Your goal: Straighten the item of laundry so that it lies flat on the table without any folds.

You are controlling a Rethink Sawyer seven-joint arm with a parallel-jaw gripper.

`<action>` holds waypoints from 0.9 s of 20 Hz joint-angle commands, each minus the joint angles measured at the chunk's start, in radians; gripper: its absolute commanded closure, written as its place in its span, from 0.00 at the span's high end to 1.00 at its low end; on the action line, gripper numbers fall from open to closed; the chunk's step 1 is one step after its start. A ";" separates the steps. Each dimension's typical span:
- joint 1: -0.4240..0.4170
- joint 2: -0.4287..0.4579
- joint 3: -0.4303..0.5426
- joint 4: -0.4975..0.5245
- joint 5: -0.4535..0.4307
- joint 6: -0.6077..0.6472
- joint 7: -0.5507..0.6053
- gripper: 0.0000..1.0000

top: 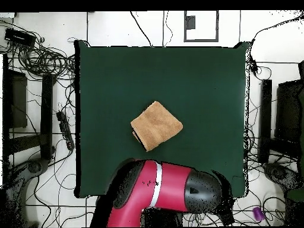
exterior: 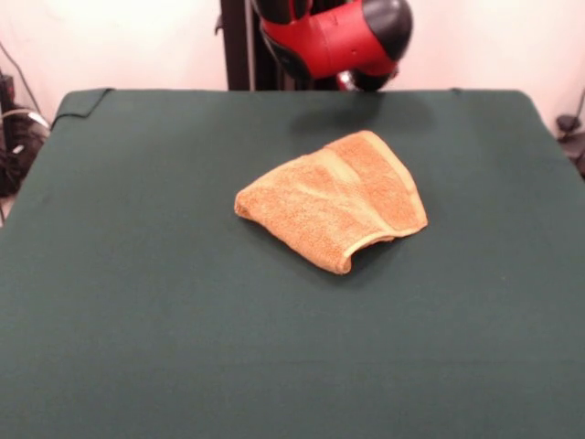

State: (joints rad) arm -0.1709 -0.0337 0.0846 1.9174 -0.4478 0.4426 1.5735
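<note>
The orange-tan terry towel (exterior: 334, 197) lies folded over on itself near the middle of the dark green table (exterior: 137, 302), with a woven band across its top layer and a curled hem at its near edge. In the overhead view the towel (top: 156, 125) is a small diamond shape on the table (top: 208, 77). A red and black arm link (exterior: 338, 37) hangs above the table's far edge, apart from the towel. It also shows in the overhead view (top: 160, 187), over the edge by the robot's base. No gripper shows in either view.
The black pedestal post (exterior: 236, 44) stands behind the table. Cables and dark equipment (top: 41, 89) lie on the floor on both sides of the table. Green cloth surrounds the towel on every side.
</note>
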 commanded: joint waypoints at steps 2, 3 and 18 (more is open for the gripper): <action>0.016 -0.049 0.128 -0.267 0.094 0.097 0.060 1.00; 0.020 -0.051 0.128 -0.269 0.097 0.105 0.067 1.00; 0.044 -0.065 0.126 -0.296 0.146 0.237 0.090 1.00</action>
State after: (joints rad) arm -0.1615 -0.0526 0.0851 1.8809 -0.4058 0.6300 1.5735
